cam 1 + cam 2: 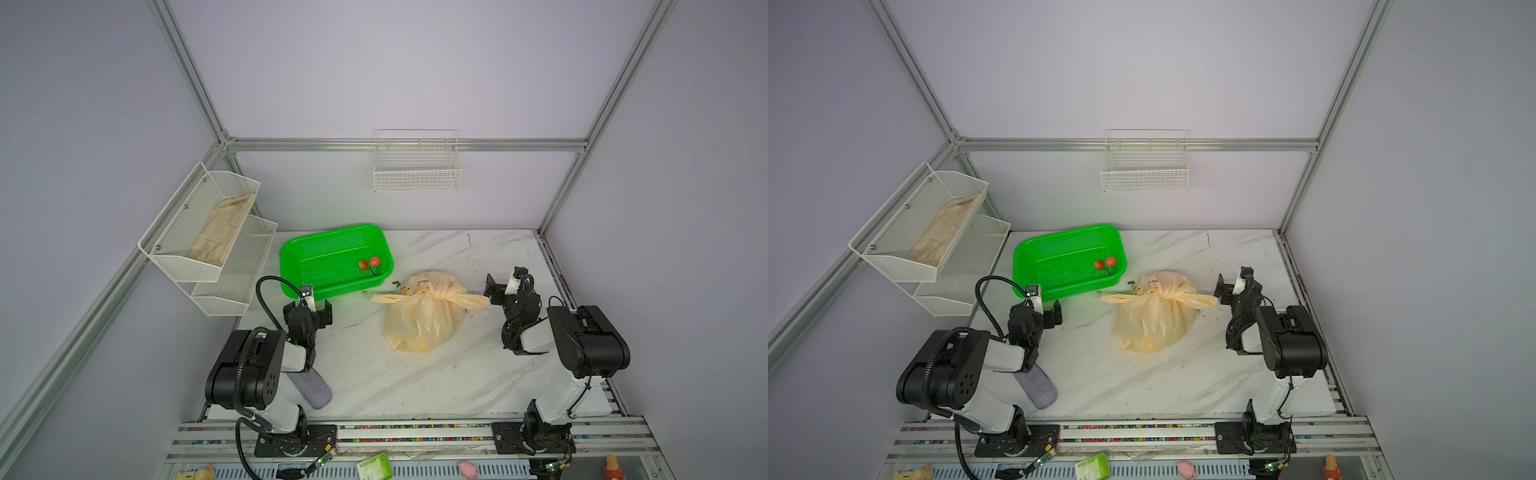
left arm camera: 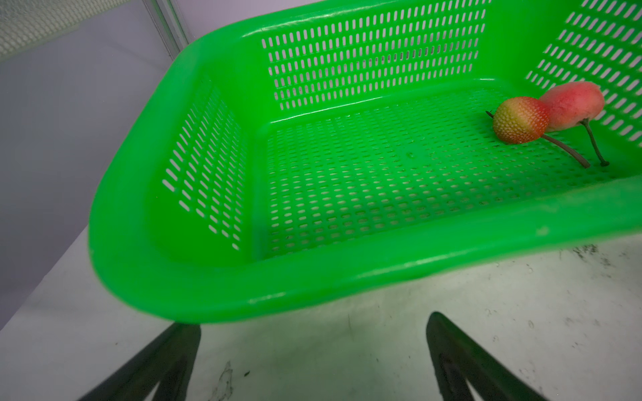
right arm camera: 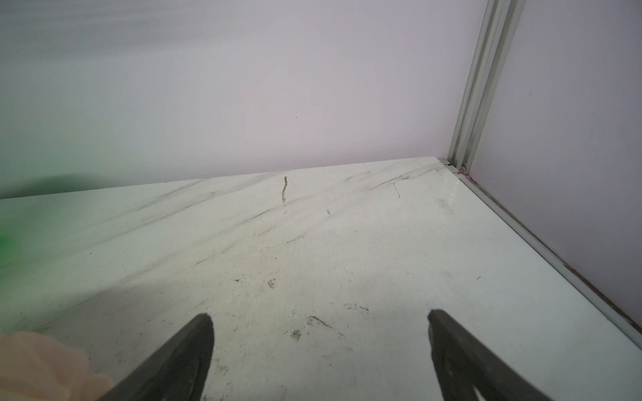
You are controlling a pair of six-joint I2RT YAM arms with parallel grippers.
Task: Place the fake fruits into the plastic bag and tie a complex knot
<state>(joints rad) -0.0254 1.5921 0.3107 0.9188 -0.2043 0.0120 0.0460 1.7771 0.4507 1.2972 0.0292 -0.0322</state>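
You are holding the left tool (image 1: 309,306) wide open and low over the worktop (image 1: 415,386), gripping nothing. In the left wrist view its two dark fingers (image 2: 180,347) are standing well apart with only bare worktop between them. Directly ahead of that tool the green basket (image 1: 291,266) is sitting, its near rim (image 2: 312,277) just beyond the fingertips. Two fake fruits (image 2: 521,119) are lying together at the basket's right end, ahead of the left tool and off toward the right tool's side: a dimpled red-and-yellow one is touching a smooth red one (image 2: 573,104), and both are showing thin stems. You are also keeping the right tool (image 1: 491,291) fully open and empty, its fingers (image 3: 187,347) pointing over bare worktop toward the back wall. The plastic bag (image 1: 424,324) is lying between the two tools, nearer the right one, with its neck gathered into a knot (image 1: 432,296). One handle end (image 1: 476,301) is reaching out just beside the right tool's fingers; whether it is touching them, you cannot tell. Something yellow (image 1: 422,347) is showing through the bag's lower end.
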